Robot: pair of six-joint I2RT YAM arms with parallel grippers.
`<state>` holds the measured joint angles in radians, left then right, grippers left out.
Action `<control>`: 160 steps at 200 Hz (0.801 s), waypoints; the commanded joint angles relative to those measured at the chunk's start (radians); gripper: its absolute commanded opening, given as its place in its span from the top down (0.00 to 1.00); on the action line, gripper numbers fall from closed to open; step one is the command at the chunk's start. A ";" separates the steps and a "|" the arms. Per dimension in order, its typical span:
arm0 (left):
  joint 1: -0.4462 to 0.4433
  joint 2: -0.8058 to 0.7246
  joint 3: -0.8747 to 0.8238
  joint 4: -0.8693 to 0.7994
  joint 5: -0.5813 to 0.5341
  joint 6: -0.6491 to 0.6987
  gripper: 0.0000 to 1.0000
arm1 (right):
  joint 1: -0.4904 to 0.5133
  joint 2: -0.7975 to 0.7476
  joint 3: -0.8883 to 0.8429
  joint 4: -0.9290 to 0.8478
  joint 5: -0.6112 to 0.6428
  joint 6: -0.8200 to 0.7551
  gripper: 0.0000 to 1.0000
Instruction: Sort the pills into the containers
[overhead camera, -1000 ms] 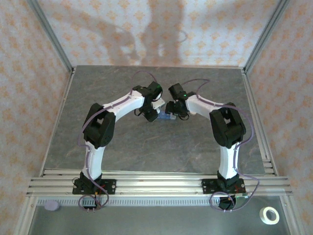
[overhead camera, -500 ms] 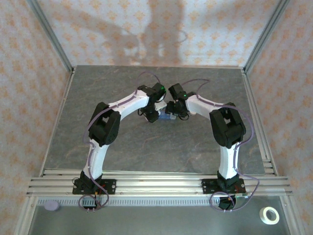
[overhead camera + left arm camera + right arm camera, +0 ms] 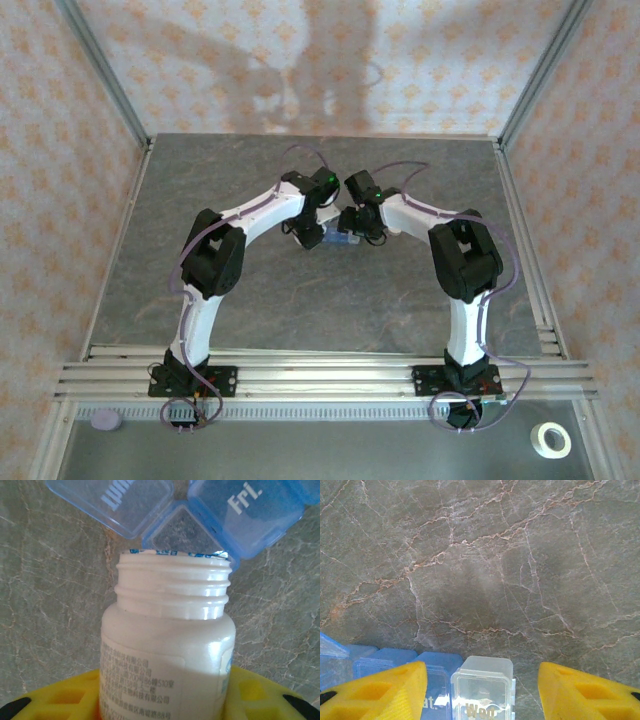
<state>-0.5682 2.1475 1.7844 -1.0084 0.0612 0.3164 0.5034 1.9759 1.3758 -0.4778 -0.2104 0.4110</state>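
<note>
My left gripper (image 3: 160, 700) is shut on a white, uncapped pill bottle (image 3: 170, 645), with a yellow finger on each side of its body. The bottle's mouth points at the translucent blue containers (image 3: 185, 527), where one compartment stands open beside a raised lid marked "Fri." (image 3: 250, 510). My right gripper (image 3: 481, 680) is open over the containers (image 3: 437, 680). Its left finger overlaps a blue "Sat." cell, and a gap separates its right finger from a clear "Wed" cell (image 3: 482, 685). In the top view both grippers meet at mid-table over the containers (image 3: 340, 240). The pills are hidden.
The grey marbled table (image 3: 300, 300) has bare room on every side of the arms. Metal frame posts and patterned walls close it in. On the near shelf lie a roll of tape (image 3: 549, 440) and a purple disc (image 3: 105, 421).
The left arm reached further right and forward, bringing its wrist closer to the right gripper, then held still. The right arm has not moved.
</note>
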 commanded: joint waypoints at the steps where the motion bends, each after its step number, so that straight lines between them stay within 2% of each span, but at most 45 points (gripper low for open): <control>1: -0.006 -0.005 0.040 -0.057 -0.034 0.021 1.00 | 0.006 0.021 -0.014 -0.005 0.002 0.014 0.39; 160: -0.022 0.086 0.108 -0.111 -0.068 0.036 1.00 | 0.006 0.025 -0.014 -0.004 -0.007 0.022 0.40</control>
<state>-0.5747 2.2089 1.8603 -1.0710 0.0326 0.3252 0.5034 1.9793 1.3758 -0.4732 -0.2218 0.4187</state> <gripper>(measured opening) 0.432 0.604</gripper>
